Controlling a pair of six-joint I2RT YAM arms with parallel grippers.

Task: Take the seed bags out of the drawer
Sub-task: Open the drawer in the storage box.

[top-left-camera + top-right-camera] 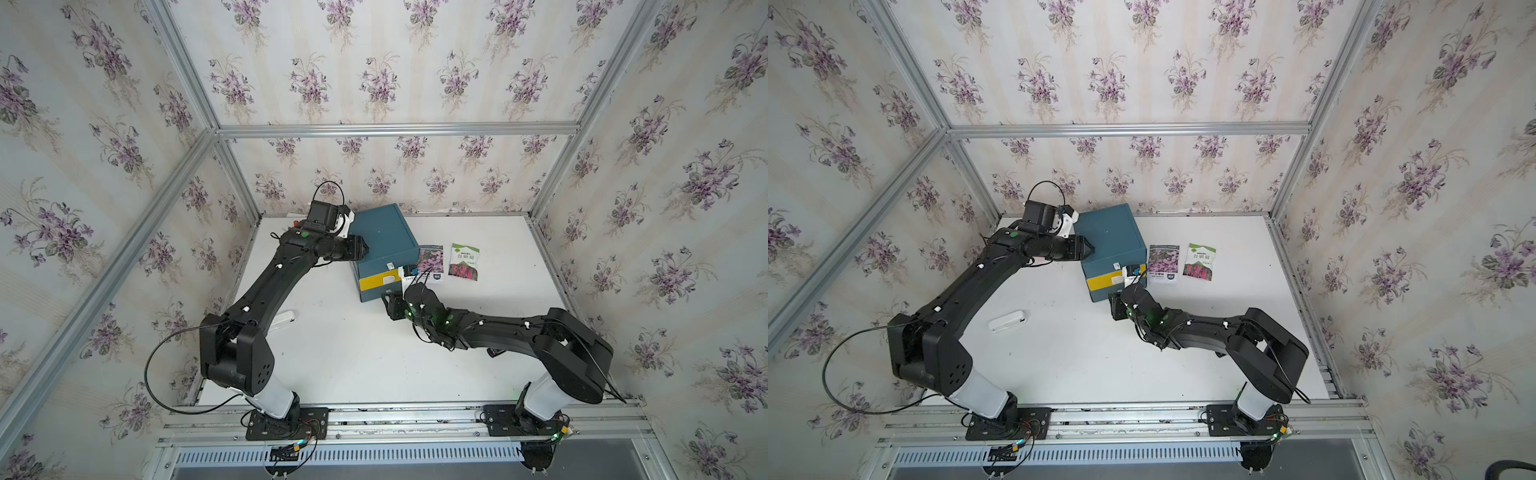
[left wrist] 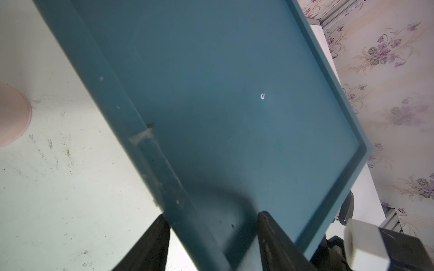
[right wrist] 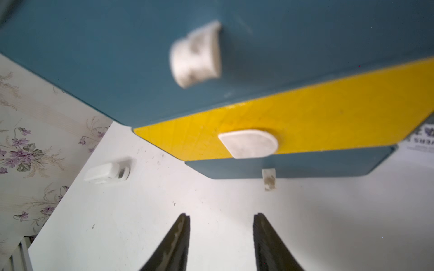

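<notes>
The drawers' insides are lying hidden behind the fronts of the blue cabinet [image 1: 382, 243], and a small black gadget [image 1: 411, 270] toward the table's front right is showing only partly past the right arm [image 1: 498, 328]. On the scuffed white surface [image 1: 353, 353], walled by flowered wallpaper [image 1: 374, 83], the pink-purple seed bag [image 1: 431, 259] and the red-flowered seed bag [image 1: 464, 262] are lying glossy and flat beside the cabinet. The left gripper [image 2: 212, 217] is clamping the cabinet's top edge; the right gripper [image 3: 220, 218] is hovering parted, holding nothing.
</notes>
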